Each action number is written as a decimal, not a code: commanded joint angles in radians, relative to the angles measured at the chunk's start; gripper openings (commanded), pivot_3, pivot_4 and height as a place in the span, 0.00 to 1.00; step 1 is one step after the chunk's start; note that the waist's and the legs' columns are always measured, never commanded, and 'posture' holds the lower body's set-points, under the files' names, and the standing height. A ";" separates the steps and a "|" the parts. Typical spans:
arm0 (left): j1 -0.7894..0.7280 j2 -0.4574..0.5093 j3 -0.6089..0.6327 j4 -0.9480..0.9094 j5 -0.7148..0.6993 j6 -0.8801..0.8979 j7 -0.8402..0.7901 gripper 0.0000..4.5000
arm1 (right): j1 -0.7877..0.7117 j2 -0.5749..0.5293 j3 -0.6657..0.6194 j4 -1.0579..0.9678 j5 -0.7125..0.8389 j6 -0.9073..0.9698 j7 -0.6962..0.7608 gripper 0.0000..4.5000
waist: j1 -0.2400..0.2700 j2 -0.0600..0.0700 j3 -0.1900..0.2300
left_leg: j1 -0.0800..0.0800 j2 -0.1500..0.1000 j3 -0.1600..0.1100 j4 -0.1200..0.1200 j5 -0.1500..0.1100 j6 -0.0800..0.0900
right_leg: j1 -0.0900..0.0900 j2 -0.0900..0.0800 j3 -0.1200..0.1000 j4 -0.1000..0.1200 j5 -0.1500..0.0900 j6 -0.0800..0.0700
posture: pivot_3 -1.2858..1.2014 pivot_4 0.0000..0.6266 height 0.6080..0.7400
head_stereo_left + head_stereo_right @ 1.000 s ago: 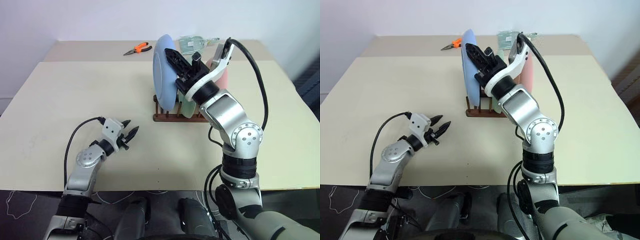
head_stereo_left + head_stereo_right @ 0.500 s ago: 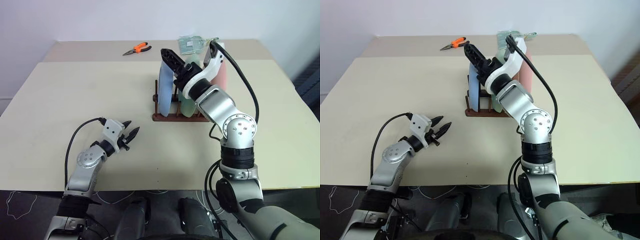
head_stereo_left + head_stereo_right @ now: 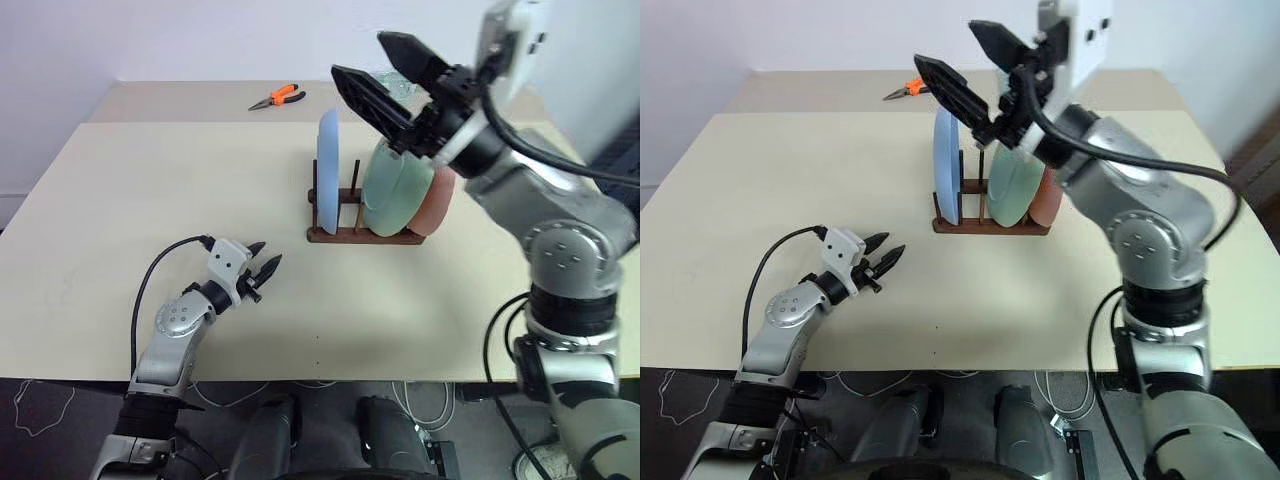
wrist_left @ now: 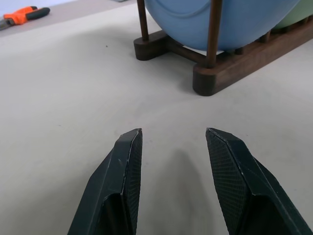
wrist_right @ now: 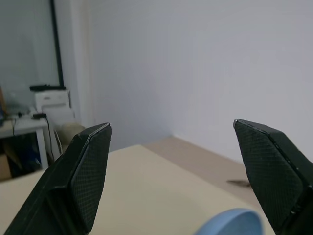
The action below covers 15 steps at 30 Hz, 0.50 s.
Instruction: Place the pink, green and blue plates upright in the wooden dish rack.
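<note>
The wooden dish rack (image 3: 365,236) stands at the middle of the table and holds all three plates on edge. The blue plate (image 3: 328,170) is in the leftmost slot, the green plate (image 3: 388,190) beside it, the pink plate (image 3: 436,200) at the right end, leaning. My right gripper (image 3: 378,72) hangs open above the rack, clear of the plates, with nothing between its fingers. The blue plate's rim (image 5: 230,223) shows below it in the right wrist view. My left gripper (image 3: 262,270) rests low over the table left of the rack, open and empty, pointing at the rack's end (image 4: 215,78).
Orange-handled pliers (image 3: 277,97) lie just left of the middle of the back table section. The beige table (image 3: 150,200) stretches wide to the left of the rack, and its front edge runs just behind my left arm.
My right gripper opened, released the blue plate and rose up and to the right. The blue plate went from tilted to upright in the rack. The left arm stayed still.
</note>
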 commanded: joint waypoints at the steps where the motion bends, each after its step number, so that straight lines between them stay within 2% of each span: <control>1: -0.004 0.007 0.003 -0.039 -0.006 -0.001 -0.010 0.47 | 0.081 -0.129 -0.056 -0.063 -0.058 0.019 0.098 0.78 | 0.001 0.000 0.000 | 0.000 0.000 0.000 0.000 0.000 0.000 | 0.000 -0.001 0.000 0.000 -0.001 -0.001 | 0.52 0.24 0.98; 2: -0.004 0.009 0.000 -0.043 -0.013 0.005 -0.022 0.47 | 0.141 -0.194 -0.057 -0.099 -0.083 0.020 0.151 0.70 | 0.002 0.000 0.000 | 0.000 0.000 0.000 0.000 0.000 0.000 | 0.000 -0.002 0.000 -0.001 -0.001 -0.002 | 0.52 0.24 0.98; 4: 0.001 0.017 -0.013 -0.063 -0.033 0.027 -0.060 0.47 | 0.260 -0.309 -0.061 -0.163 -0.142 0.011 0.234 0.49 | 0.006 0.000 0.000 | -0.001 0.000 0.000 -0.001 0.000 0.000 | 0.001 -0.003 -0.001 -0.003 -0.001 -0.002 | 0.52 0.24 0.98; 8: 0.005 0.028 -0.059 -0.102 -0.060 0.078 -0.138 0.47 | 0.432 -0.443 -0.052 -0.225 -0.272 -0.033 0.322 0.01 | 0.001 0.000 0.000 | -0.002 0.000 0.000 -0.001 -0.001 0.001 | 0.001 -0.003 -0.001 -0.008 -0.001 -0.003 | 0.52 0.24 0.98; 15: -0.005 0.022 -0.141 -0.172 -0.101 0.158 -0.225 0.47 | 0.510 -0.462 0.054 -0.173 -0.540 -0.086 0.305 0.01 | 0.003 0.000 0.000 | 0.000 0.001 0.001 0.000 -0.001 0.001 | 0.006 -0.003 -0.001 -0.012 -0.001 -0.004 | 0.52 0.24 0.98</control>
